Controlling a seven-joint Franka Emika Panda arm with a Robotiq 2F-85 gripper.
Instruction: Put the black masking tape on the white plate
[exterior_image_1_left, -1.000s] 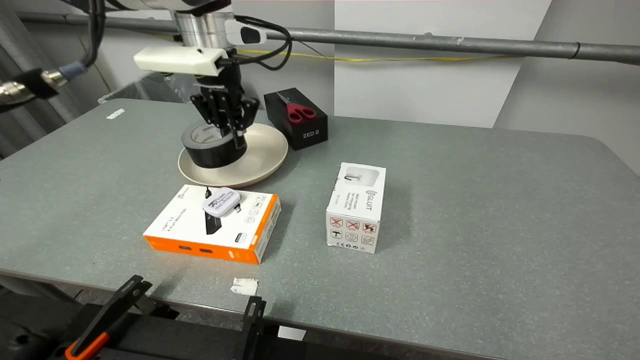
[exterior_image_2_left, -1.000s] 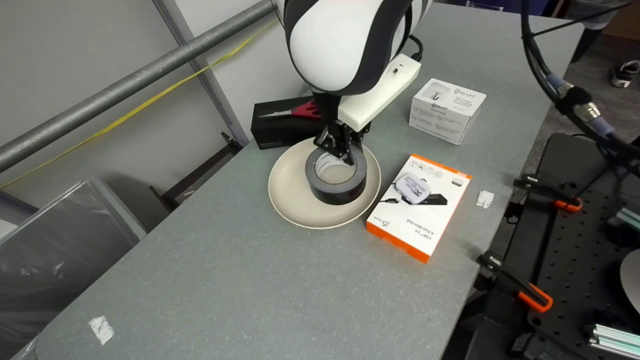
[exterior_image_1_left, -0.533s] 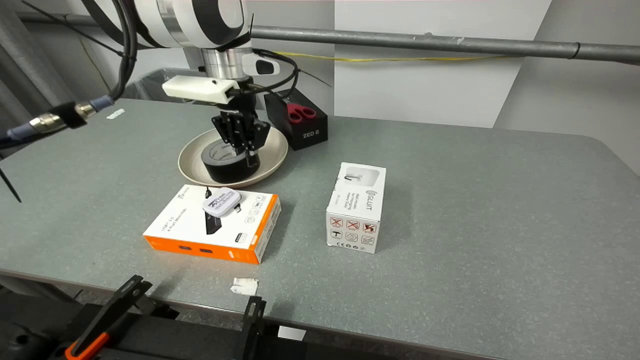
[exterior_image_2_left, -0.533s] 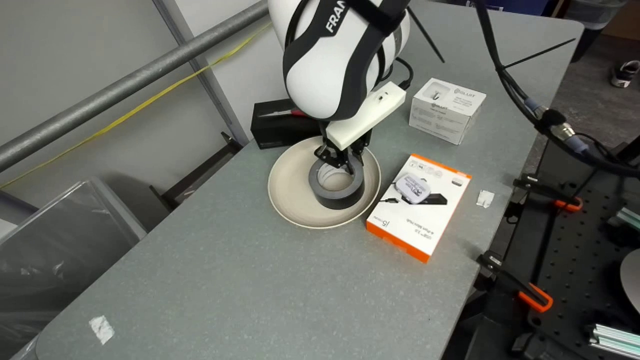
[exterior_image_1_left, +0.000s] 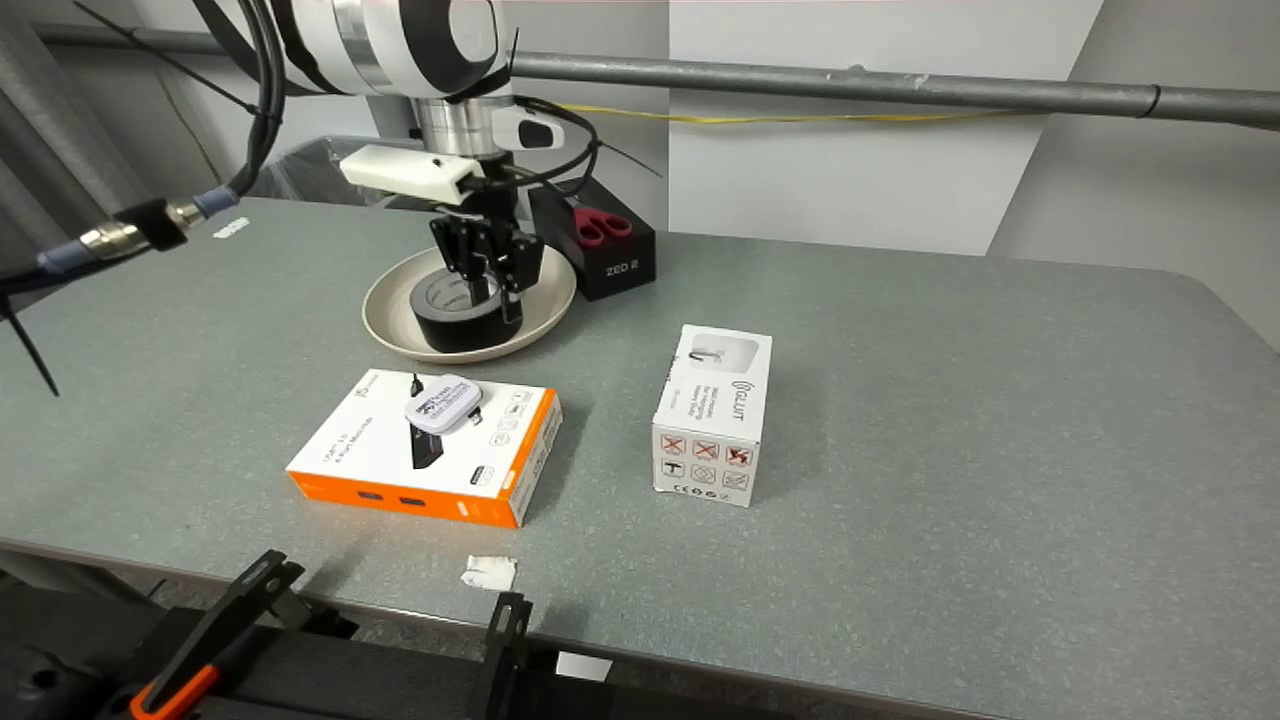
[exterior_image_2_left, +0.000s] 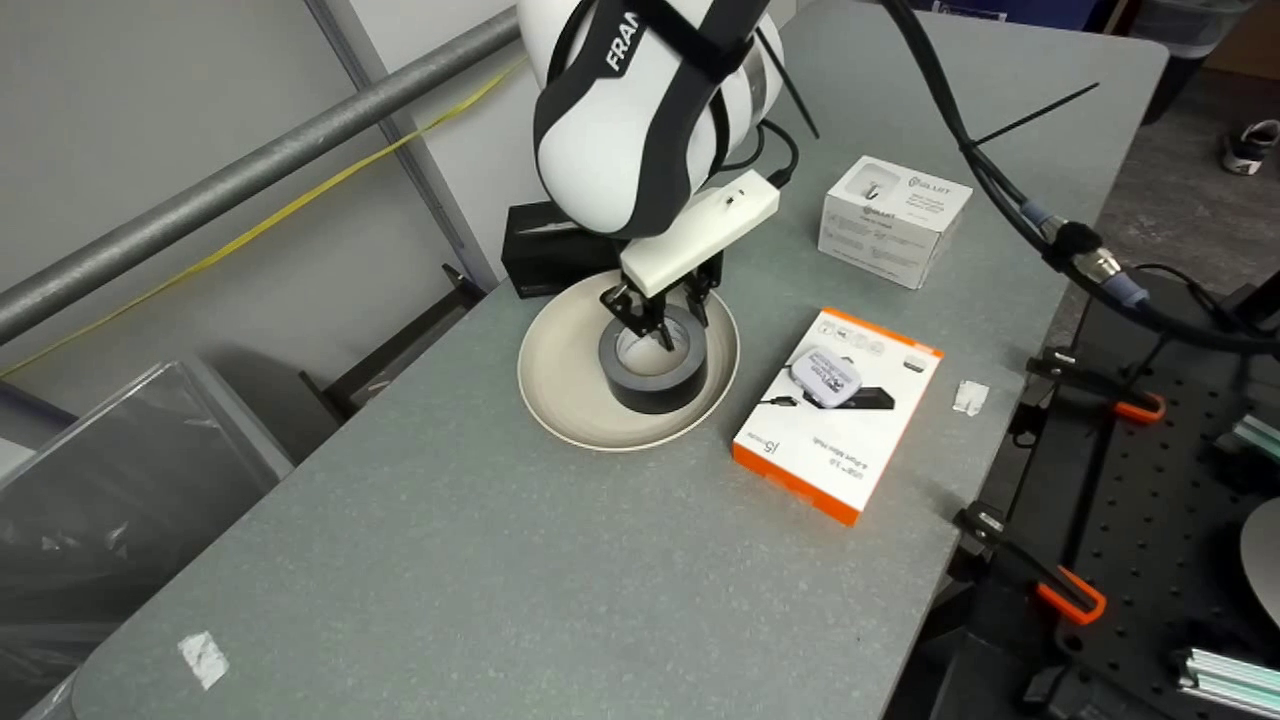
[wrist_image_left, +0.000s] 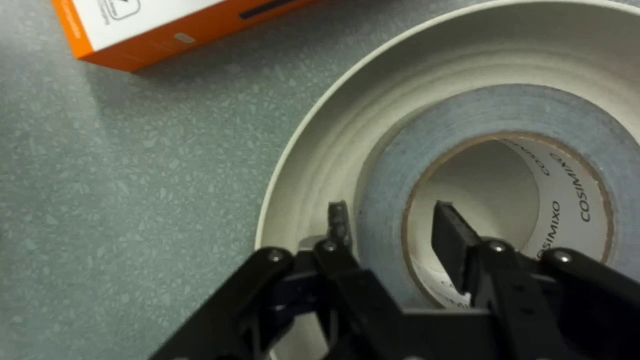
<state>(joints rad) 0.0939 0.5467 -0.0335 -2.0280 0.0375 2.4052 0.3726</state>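
Observation:
The black masking tape (exterior_image_1_left: 465, 328) lies flat inside the white plate (exterior_image_1_left: 390, 318), and both also show in the other views: the tape (exterior_image_2_left: 652, 398) and the plate (exterior_image_2_left: 560, 372). In the wrist view the tape (wrist_image_left: 385, 165) shows its grey top face and printed inner core, with the plate (wrist_image_left: 320, 175) around it. My gripper (exterior_image_1_left: 495, 298) is low over the plate, at the tape's near wall. In the wrist view the gripper (wrist_image_left: 391, 207) is open: one finger is outside the ring, the other inside its hole, with gaps to the wall.
A white and orange box (exterior_image_1_left: 430, 450) with a small white case (exterior_image_1_left: 444, 404) on it stands close to the plate. A black box (exterior_image_1_left: 615, 262) with red scissors (exterior_image_1_left: 600, 226) is behind. A white box (exterior_image_1_left: 712, 410) stands farther along the table.
My gripper has lowered with the tape onto the plate, and the fingers have spread off the tape wall. The plate and tape have shifted slightly away from the orange box.

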